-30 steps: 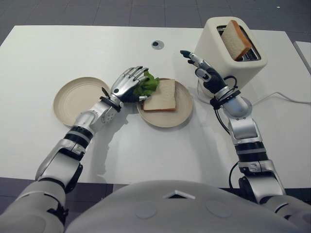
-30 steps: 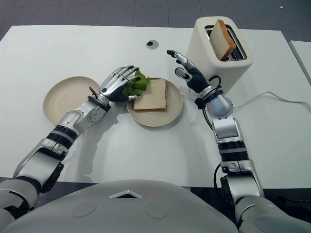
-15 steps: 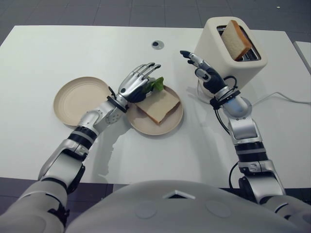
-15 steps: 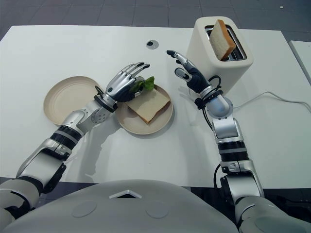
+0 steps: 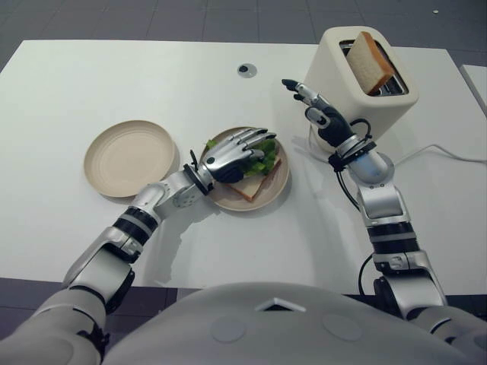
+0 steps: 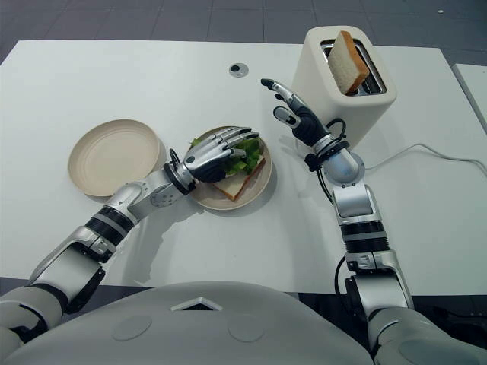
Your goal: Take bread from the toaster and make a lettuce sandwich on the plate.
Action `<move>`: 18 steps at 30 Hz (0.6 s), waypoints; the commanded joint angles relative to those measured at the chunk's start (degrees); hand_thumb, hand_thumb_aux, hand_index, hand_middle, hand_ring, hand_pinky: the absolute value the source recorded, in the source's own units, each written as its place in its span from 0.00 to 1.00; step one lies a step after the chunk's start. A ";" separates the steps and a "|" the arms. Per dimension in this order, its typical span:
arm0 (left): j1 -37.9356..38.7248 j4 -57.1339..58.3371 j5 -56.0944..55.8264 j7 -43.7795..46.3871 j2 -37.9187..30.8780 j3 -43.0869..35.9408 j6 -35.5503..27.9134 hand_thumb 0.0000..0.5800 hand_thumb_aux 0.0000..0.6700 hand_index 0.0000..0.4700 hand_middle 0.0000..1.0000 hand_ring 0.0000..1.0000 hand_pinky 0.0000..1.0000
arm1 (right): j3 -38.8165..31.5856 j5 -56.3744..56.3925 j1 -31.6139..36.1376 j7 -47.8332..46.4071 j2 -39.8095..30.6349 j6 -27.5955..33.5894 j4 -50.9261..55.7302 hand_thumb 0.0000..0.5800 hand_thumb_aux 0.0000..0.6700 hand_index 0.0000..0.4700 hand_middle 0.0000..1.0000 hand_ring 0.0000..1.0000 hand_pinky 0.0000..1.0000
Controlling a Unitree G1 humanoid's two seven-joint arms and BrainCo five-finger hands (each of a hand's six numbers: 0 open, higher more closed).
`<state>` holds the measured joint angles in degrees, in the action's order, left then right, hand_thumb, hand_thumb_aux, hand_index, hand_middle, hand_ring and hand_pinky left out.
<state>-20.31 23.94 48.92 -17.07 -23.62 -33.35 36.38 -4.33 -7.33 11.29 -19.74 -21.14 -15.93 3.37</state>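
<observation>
my left hand (image 5: 228, 157) has moved over the plate (image 5: 284, 175), lettuce (image 5: 265, 157) now on the bread (image 5: 247, 188); its grip i cannot tell. my right hand (image 5: 323, 118) stays released.

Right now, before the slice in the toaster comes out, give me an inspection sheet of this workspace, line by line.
Surface: white table, with a round grommet near the far edge.
Job's things: toaster far right with a bread slice standing in its slot; sandwich plate holding a bread base with lettuce on top.
Clutter: an empty plate left of the sandwich plate.
Hands: left hand over the lettuce, grip unclear; right hand open, raised beside the toaster, holding nothing.
Cables: white cord runs from the toaster off to the right.
Surroundings: grey tiled floor; a second table edge at right.
</observation>
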 commanded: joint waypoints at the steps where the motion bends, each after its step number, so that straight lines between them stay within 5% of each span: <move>1: 1.41 -1.11 0.11 2.13 -0.85 -0.09 0.06 0.94 0.76 0.76 0.00 0.00 0.00 | -0.03 -0.10 -0.34 -0.15 -0.33 0.29 0.04 0.00 0.00 0.00 0.00 0.00 0.00; 2: 1.53 -1.98 -0.47 2.29 -1.12 0.59 0.07 0.25 0.13 0.13 0.00 0.00 0.00 | -0.04 -0.11 -0.25 -0.15 -0.33 0.25 0.17 0.00 0.00 0.00 0.00 0.00 0.00; 3: 1.65 -2.92 -1.26 2.58 -1.32 1.40 0.03 0.00 0.00 0.00 0.00 0.00 0.00 | -0.06 -0.15 -0.18 -0.15 -0.34 0.24 0.28 0.00 0.00 0.00 0.00 0.00 0.00; 13: 3.34 -10.52 -12.44 12.35 -4.07 7.11 2.41 0.00 0.00 0.00 0.00 0.00 0.00 | -0.13 -0.38 0.31 -0.06 -0.37 0.02 1.04 0.00 0.00 0.00 0.00 0.00 0.00; 18: 4.77 -14.25 -28.83 15.79 -3.56 14.64 4.82 0.00 0.00 0.00 0.00 0.00 0.00 | 3.13 -4.39 0.91 5.81 -1.09 -2.80 -4.65 0.00 0.00 0.00 0.00 0.00 0.00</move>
<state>-15.99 11.29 25.94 -2.40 -27.39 -22.10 40.91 -3.42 -10.05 11.36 -16.46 -21.41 -17.29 2.55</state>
